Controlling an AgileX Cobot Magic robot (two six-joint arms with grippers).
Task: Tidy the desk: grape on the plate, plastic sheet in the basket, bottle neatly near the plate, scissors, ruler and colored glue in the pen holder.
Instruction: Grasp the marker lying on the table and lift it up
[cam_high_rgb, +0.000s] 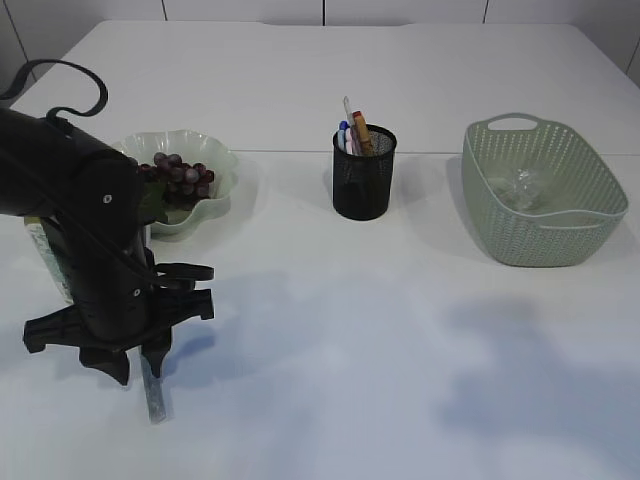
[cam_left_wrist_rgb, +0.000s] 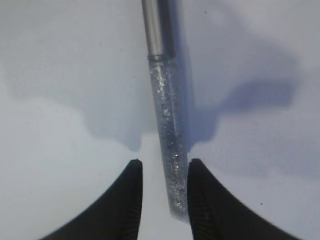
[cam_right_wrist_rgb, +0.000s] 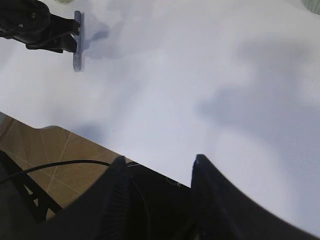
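Observation:
The colored glue (cam_left_wrist_rgb: 167, 130), a clear glitter-filled tube with a grey cap, lies on the white table (cam_high_rgb: 400, 330). My left gripper (cam_left_wrist_rgb: 164, 167) stands open astride its lower end: the right finger is against the tube, and a gap shows on the left. In the exterior view the gripper (cam_high_rgb: 140, 368) is low at front left, with the glue (cam_high_rgb: 155, 400) poking out below it. Dark grapes (cam_high_rgb: 180, 176) rest on the pale green plate (cam_high_rgb: 222, 160). The bottle (cam_high_rgb: 42, 252) is mostly hidden behind the arm. The basket (cam_high_rgb: 545, 240) holds the plastic sheet (cam_high_rgb: 522, 185). My right gripper (cam_right_wrist_rgb: 160, 167) is open and empty.
The black mesh pen holder (cam_high_rgb: 364, 185) at centre back holds coloured pens and a clear ruler (cam_high_rgb: 347, 108). I cannot make out the scissors. The right wrist view shows the table's front edge (cam_right_wrist_rgb: 150, 167) with floor below, and the left gripper (cam_right_wrist_rgb: 35, 25) far off.

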